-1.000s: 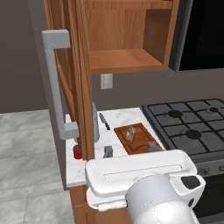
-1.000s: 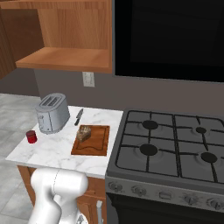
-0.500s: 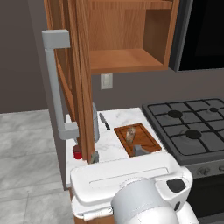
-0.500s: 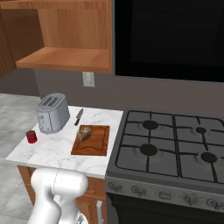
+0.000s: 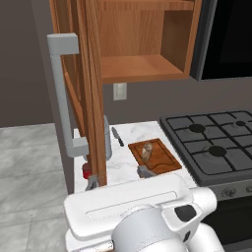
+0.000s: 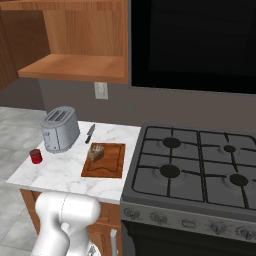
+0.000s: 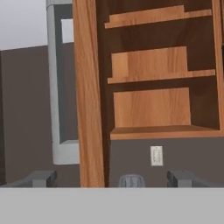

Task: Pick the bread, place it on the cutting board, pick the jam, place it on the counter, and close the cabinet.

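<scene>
in the left base view, the cabinet (image 5: 142, 44) is seen open, its door (image 5: 88, 88) swung out edge-on toward the camera with the long grey bar handle (image 5: 61, 93) on its left. the bread (image 5: 146, 151) lies on the cutting board (image 5: 160, 160), which rests on the counter (image 5: 123, 162) just left of the gas stove (image 5: 216, 142). a knife (image 5: 117, 136) lies on the marble beyond the board. the jam (image 5: 86, 171) stands at the counter's left edge, partly hidden by the door.

in the right base view, the jam (image 6: 35, 156) stands on the counter (image 6: 60, 175) near its left edge, just left of the toaster (image 6: 60, 129). the bread (image 6: 95, 152) sits on the far left part of the cutting board (image 6: 107, 165). the knife (image 6: 89, 133) lies between toaster and board. a wall outlet (image 6: 101, 90) is set below the cabinet (image 6: 75, 67).

in the hand view, the gripper (image 7: 113, 178) is spread wide and holds nothing. the door edge (image 7: 89, 92) and handle (image 7: 54, 83) stand ahead, with the cabinet shelves (image 7: 162, 131) to the right. no writing can be read anywhere.
</scene>
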